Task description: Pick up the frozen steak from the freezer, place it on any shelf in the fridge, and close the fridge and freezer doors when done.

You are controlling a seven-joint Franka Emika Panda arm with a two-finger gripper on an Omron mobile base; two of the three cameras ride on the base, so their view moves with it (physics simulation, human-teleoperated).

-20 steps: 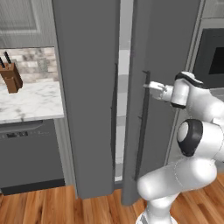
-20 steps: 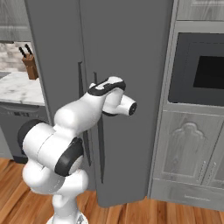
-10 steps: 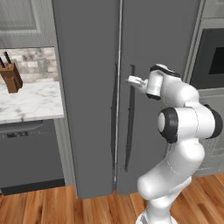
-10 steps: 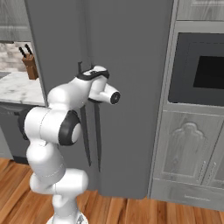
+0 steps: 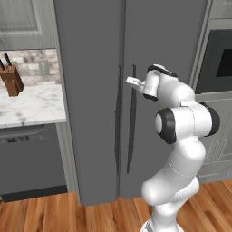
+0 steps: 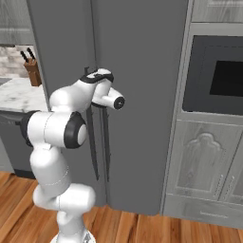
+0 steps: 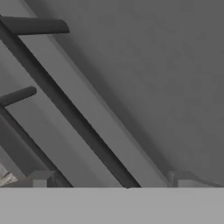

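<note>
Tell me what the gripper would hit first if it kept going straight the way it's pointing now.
Most likely the fridge door: the gripper points at the closed grey front, just beside the door's dark handle. Depth is unclear, so it may clip the handle first.

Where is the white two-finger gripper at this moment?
In the left base view, the white two-finger gripper is at the wider grey door's long dark handle, right of the narrower door's handle.

We can read no text, label, brand or number anywhere; the tall plain grey appliance doors (image 5: 95,90) bear no lettering we can make out.
</note>
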